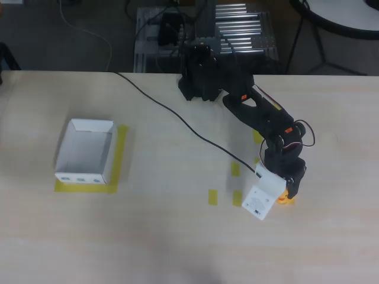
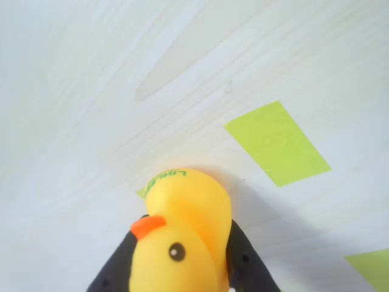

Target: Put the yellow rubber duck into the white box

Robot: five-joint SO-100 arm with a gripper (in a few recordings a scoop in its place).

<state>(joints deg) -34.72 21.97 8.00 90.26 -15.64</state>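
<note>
Grasp step: gripper [image 2: 182,267] clenched on yellow rubber duck [image 2: 182,231] at table level; next: lift, carry across to white box [image 1: 86,151], well apart.

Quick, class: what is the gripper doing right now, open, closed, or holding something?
Gripper: closed on the duck, one black finger pressing each side of it.

A: How many task items appear?
B: One yellow rubber duck [image 2: 182,234] and one white box [image 1: 86,151].

A: And the remainder?
B: One black cable [image 1: 177,121]; one arm with one gripper [image 2: 182,267].
</note>
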